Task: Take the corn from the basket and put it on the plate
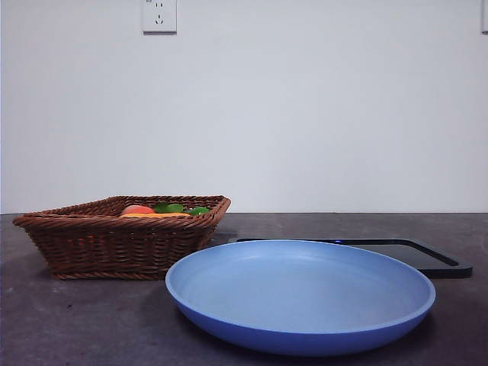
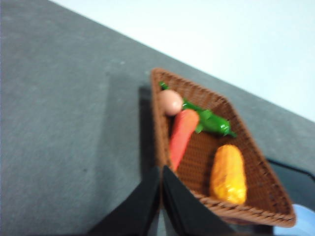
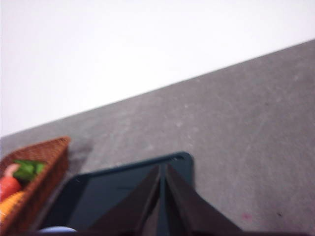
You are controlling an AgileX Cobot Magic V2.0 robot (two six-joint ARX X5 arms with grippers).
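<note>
The corn (image 2: 229, 174), an orange-yellow bumpy cob, lies in the brown wicker basket (image 2: 162, 123) at the end nearest the plate; in the right wrist view only a tip of the corn (image 3: 9, 206) shows. The blue plate (image 1: 301, 324) stands in front, right of the basket (image 1: 114, 248), with nothing on it. My left gripper (image 2: 161, 169) is shut and holds nothing, held up short of the basket, apart from the cob. Short of the black tray, my right gripper (image 3: 161, 168) is shut too. Neither arm shows in the front view.
Beside the corn in the basket lie a red-orange carrot (image 2: 181, 137), a round pinkish fruit (image 2: 171, 102) and a green pepper (image 2: 211, 122). A flat black tray (image 1: 431, 258) lies behind the plate. Bare dark tabletop (image 2: 59, 123) stretches on the basket's far side.
</note>
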